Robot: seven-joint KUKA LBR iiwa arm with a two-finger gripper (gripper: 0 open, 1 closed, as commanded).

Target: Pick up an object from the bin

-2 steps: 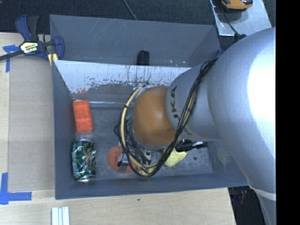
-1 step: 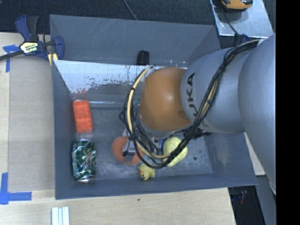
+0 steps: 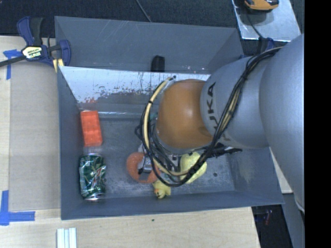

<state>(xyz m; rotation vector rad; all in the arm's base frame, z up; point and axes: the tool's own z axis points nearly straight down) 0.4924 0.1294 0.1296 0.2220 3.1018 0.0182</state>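
Camera view: tool (image 3: 149, 167) is down in the near-middle of the bin (image 3: 67, 154), under the wrist. Cannot tell how open it is or whether it has anything. Orange round thing (image 3: 134, 165) just left of it, yellow thing (image 3: 193, 163) just right. Orange block (image 3: 90, 127) and green can (image 3: 92, 176) sit well left.

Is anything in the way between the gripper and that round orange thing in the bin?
Nothing visible does. The gripper sits right beside the round orange thing, with a yellow toy on its other side. The wrist hides the contact itself. The orange block and green can lie apart, to the view's left.
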